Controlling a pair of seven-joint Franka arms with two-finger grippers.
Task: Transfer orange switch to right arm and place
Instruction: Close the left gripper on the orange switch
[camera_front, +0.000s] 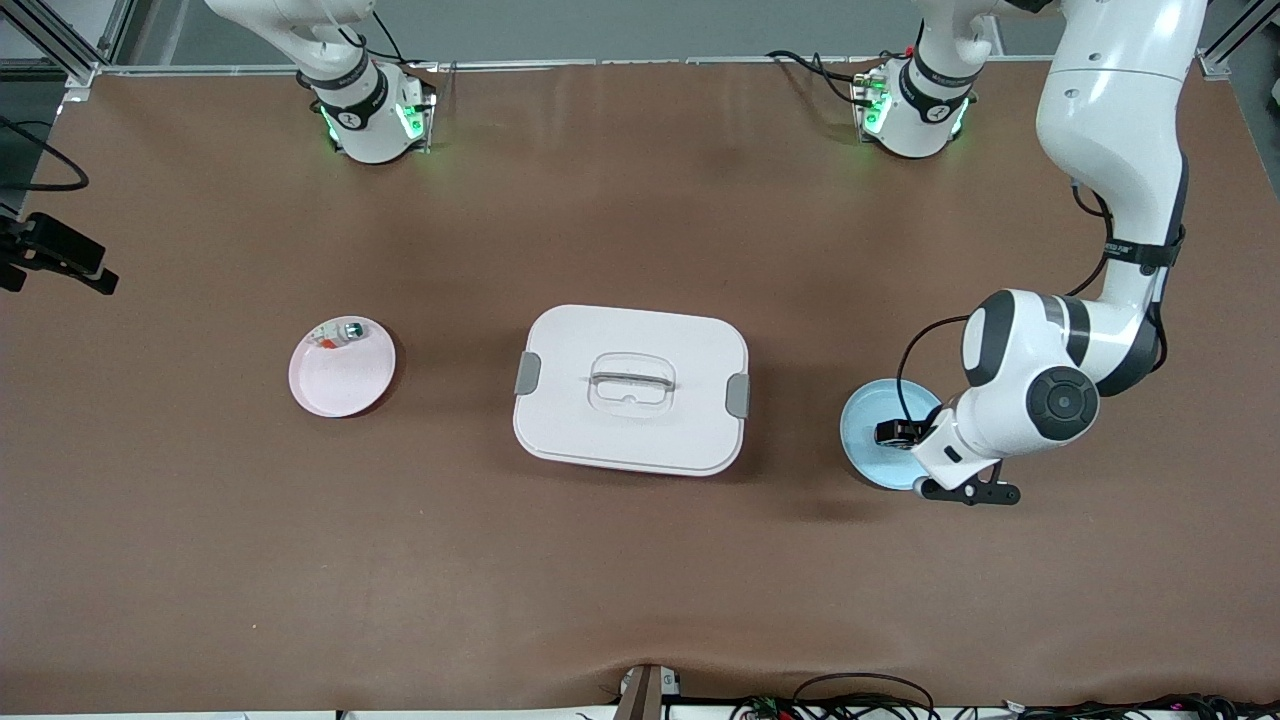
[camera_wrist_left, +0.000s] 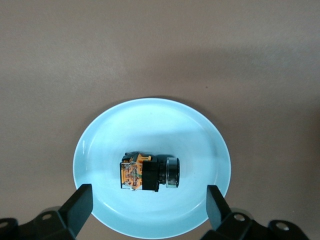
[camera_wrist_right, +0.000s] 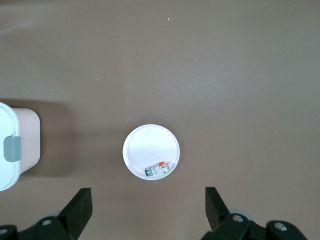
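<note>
- Over the blue plate (camera_front: 868, 440) toward the left arm's end of the table hung the left gripper (camera_wrist_left: 148, 200), its fingers (camera_wrist_left: 79, 204) spread wide with nothing between them
- On that plate the orange switch (camera_wrist_left: 149, 172) lay on its side, roughly in the middle, with bare plate all round it; the fingers stood above it, one to each side, not touching it
- The step in hand looked like the first pick, so a good grasp would call for coming straight down and closing across the squarish body rather than the round cap, which could roll out of the pinch
- Gripping near one end would probably leave part of the switch free for the other arm to take at the handover
- The right gripper (camera_wrist_right: 148, 205) waited high above the table toward the right arm's end, its fingers also spread and holding nothing
- Below it sat a pink plate (camera_front: 335, 385), holding a small white piece (camera_front: 340, 335) with a silver-green button close to the rim
- Between the two plates, about mid-table, stood a white box (camera_front: 630, 390) with its lid (camera_front: 632, 340) clipped on; what was inside could not be seen
</note>
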